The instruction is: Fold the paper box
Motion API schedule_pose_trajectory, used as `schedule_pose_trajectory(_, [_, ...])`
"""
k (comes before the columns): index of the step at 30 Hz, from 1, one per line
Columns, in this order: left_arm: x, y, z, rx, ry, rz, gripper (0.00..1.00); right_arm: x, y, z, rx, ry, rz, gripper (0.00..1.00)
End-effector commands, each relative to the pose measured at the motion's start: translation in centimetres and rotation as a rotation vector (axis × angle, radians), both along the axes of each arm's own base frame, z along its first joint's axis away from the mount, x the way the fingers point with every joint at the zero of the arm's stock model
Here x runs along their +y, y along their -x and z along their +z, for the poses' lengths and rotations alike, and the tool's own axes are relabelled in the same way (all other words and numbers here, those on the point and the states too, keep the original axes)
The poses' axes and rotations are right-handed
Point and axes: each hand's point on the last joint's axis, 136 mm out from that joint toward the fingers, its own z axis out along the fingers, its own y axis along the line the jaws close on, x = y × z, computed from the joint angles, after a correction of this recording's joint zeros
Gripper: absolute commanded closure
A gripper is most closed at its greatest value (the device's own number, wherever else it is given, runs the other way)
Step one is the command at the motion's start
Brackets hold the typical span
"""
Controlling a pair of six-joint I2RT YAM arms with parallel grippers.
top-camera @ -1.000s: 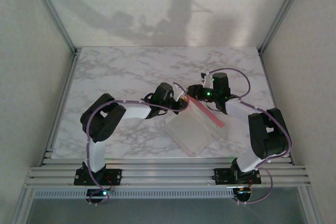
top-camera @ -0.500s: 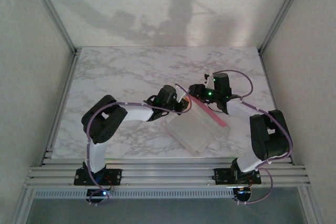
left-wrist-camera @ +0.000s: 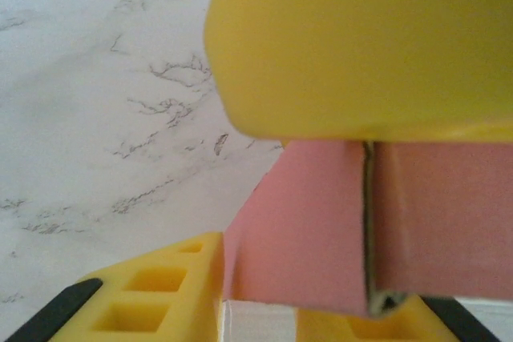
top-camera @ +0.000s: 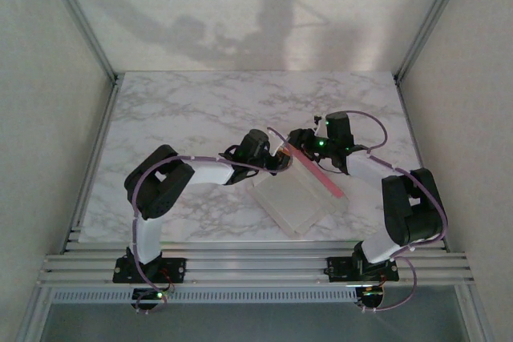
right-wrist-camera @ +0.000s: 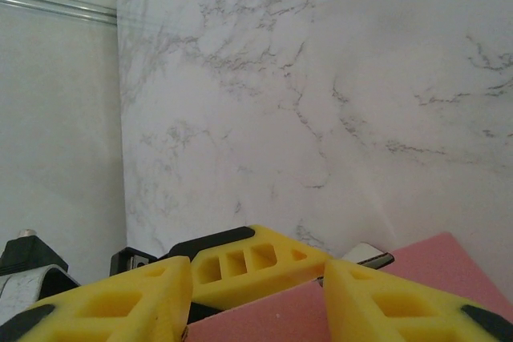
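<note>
Looking at the box (top-camera: 298, 198) near the front-middle of the table (top-camera: 184, 110), white side up and mostly flat, with the pink flap (top-camera: 319, 172) on its far-right edge stood up. Seems propped that way to crease it along the fold. Can see both arms elbowing inward, meeting at the flap's far corner. Got the left pincer (top-camera: 279, 155) apart with pink card across the gap, not clearly squeezing. Same for the right pincer (top-camera: 300, 141): apart, straddling the flap's top edge, probably steadying rather than gripping.

Soft dim light, blurred wrist close-ups
</note>
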Motion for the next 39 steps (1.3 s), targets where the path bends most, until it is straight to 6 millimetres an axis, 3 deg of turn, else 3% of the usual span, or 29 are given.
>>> schedule_pose_trajectory(1, [-0.9, 0.1, -0.9, 0.015, -0.004, -0.022, 0.68, 1.0, 1.9, -0.7, 0.092, -0.039, 0.044, 0.51])
schedule_pose_trajectory(6, [-1.1, 0.0, -1.3, 0.023, 0.001, -0.019, 0.67, 0.7, 1.9, -0.7, 0.112, -0.065, 0.028, 0.5])
schedule_pose_trajectory(14, [-1.5, 0.0, -2.0, 0.036, 0.007, -0.022, 0.65, 0.8, 1.9, -0.6, 0.137, -0.104, 0.028, 0.35])
schedule_pose_trajectory(28, [-1.8, -0.2, -2.6, 0.043, -0.001, -0.007, 0.84, -0.2, 1.4, -1.1, 0.179, -0.168, -0.014, 0.2])
schedule_pose_trajectory(30, [-2.1, 0.1, -2.4, 0.049, 0.014, -0.028, 0.8, -0.3, 1.3, -1.2, 0.188, -0.179, -0.019, 0.19])
schedule_pose_trajectory(32, [-2.6, 0.6, -2.3, 0.06, 0.041, -0.066, 0.68, -0.4, 1.1, -1.2, 0.19, -0.191, -0.023, 0.15])
schedule_pose_trajectory(39, [-3.2, 0.8, -2.6, 0.066, 0.029, -0.115, 0.66, -1.1, 0.4, -1.4, 0.199, -0.211, -0.001, 0.15])
